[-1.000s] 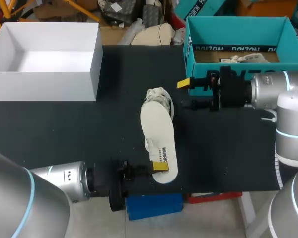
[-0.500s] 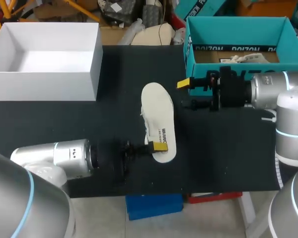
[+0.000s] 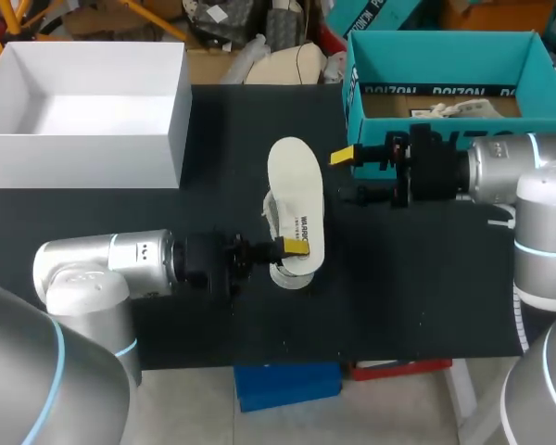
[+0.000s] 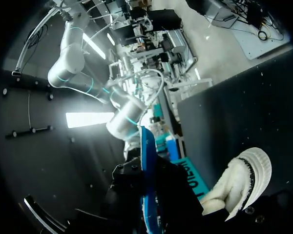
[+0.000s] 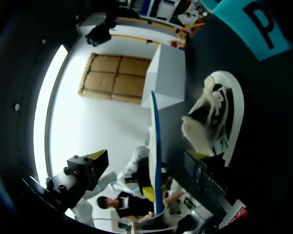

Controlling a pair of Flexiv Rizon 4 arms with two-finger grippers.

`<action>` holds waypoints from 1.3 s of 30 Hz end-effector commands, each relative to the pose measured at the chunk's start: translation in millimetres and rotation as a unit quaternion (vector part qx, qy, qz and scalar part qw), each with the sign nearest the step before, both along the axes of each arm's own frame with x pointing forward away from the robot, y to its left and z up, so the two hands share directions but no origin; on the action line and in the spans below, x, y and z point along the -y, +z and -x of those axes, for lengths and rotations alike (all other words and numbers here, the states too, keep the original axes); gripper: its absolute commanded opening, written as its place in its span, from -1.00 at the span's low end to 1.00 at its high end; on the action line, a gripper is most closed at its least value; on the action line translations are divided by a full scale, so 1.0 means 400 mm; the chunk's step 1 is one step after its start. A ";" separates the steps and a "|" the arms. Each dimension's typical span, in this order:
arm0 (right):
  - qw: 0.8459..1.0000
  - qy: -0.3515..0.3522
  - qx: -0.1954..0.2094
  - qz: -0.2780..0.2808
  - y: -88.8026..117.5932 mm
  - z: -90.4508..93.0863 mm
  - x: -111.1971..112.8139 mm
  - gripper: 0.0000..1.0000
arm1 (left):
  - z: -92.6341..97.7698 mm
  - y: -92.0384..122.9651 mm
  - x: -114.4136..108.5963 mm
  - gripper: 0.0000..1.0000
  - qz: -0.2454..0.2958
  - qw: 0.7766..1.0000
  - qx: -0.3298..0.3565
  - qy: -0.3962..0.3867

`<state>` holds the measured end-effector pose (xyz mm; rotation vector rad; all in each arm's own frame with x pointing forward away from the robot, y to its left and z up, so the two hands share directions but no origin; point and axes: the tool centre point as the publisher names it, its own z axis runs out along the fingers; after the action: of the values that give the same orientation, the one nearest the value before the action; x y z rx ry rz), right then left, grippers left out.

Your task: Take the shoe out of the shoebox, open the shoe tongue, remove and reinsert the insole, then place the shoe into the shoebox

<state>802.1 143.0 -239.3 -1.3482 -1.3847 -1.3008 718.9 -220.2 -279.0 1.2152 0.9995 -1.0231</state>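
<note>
Sliding forward over the last second, our left gripper [image 3: 296, 248] stays clamped on the insole [image 3: 295, 185], now over the shoe [image 3: 272, 218] mid-table, so reinsertion looks next. Our right gripper [image 3: 348, 176] hangs open and empty beside the teal shoebox [image 3: 445, 37]. Black table [image 3: 426, 278], white box [image 3: 83, 162] back left.

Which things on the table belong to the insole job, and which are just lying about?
In the job:
- shoe, upright on the table
- insole, out of the shoe, clamped in the left gripper
- teal shoebox, far right
- right gripper, open, holding nothing, beside the shoebox

Lying about:
- white box, far left, untouched
</note>
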 end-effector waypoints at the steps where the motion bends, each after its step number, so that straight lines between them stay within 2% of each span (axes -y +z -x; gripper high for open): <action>1: 1.000 -0.002 0.000 0.000 -0.001 0.002 -0.003 1.00 | -0.007 0.004 0.007 -1.00 -0.006 1.000 0.000 -0.009; 6: 1.000 -0.002 0.000 0.000 -0.001 0.002 -0.003 1.00 | -0.007 0.004 0.007 -1.00 -0.006 1.000 0.000 -0.009; 8: 1.000 0.025 0.002 -0.005 -0.002 0.007 -0.009 1.00 | -0.007 0.004 0.007 -1.00 -0.006 1.000 0.000 -0.009; 14: 0.996 0.085 0.001 0.001 -0.007 0.014 -0.041 1.00 | -0.007 0.004 0.007 -1.00 -0.006 1.000 0.000 -0.009; 22: 0.995 0.100 -0.015 0.010 -0.025 0.037 -0.089 1.00 | -0.007 0.004 0.007 -1.00 -0.006 1.000 0.000 -0.009; 23: 0.995 0.101 -0.016 0.010 -0.027 0.040 -0.093 0.96 | -0.007 0.004 0.007 -1.00 -0.006 1.000 0.000 -0.009; 24: 0.995 0.102 -0.019 0.008 -0.031 0.043 -0.097 0.79 | -0.007 0.004 0.007 -1.00 -0.006 1.000 0.000 -0.009; 26: 0.995 0.101 -0.023 0.007 -0.042 0.049 -0.106 0.25 | -0.007 0.004 0.007 -1.00 -0.006 1.000 0.000 -0.009; 27: 0.995 0.101 -0.026 0.006 -0.050 0.052 -0.108 0.16 | -0.007 0.004 0.007 -1.00 -0.006 1.000 0.000 -0.009; 28: 0.995 0.100 -0.028 0.006 -0.056 0.055 -0.110 0.17 | -0.007 0.004 0.007 -1.00 -0.006 1.000 0.000 -0.009; 30: 0.995 0.097 -0.031 0.003 -0.065 0.060 -0.113 -0.03 | -0.007 0.004 0.007 -1.00 -0.006 1.000 0.000 -0.009; 31: 0.995 0.095 -0.032 0.004 -0.067 0.061 -0.114 -0.05 | -0.007 0.004 0.007 -1.00 -0.006 1.000 0.000 -0.009; 39: 0.995 0.090 -0.032 0.001 -0.079 0.058 -0.124 -0.08 | -0.007 0.004 0.007 -1.00 -0.006 1.000 0.000 -0.009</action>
<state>778.6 189.1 -269.1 -1.2228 -1.4292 -1.1252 722.8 -221.7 -277.7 1.2339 0.9948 -1.0383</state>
